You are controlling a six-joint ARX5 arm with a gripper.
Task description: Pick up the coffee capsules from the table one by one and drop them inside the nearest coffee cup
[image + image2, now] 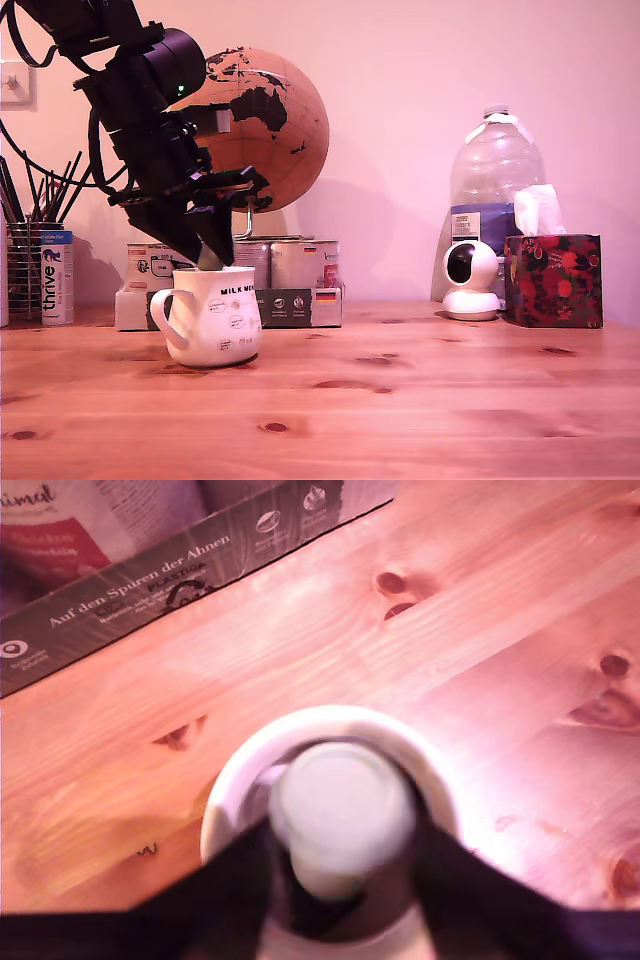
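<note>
Over the table (420, 390), tilted hand (212, 262) releasing capsule (342, 815) at cup's mouth.

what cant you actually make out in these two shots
- Inside of the coffee cup: exterior view shows only its wall; in the wrist view the capsule and dark fingers cover it.
- Gripper contact with the capsule: blurred in the wrist view.
- Cup lettering: too small beyond "MILK".

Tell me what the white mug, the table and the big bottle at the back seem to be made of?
The mug looks like glazed ceramic: thick white walls, soft sheen, printed lettering. The table appears to be wood, light brown with dark knots and visible grain, smooth finish. The bottle is probably clear plastic: see-through, ribbed, with a pale cap.
</note>
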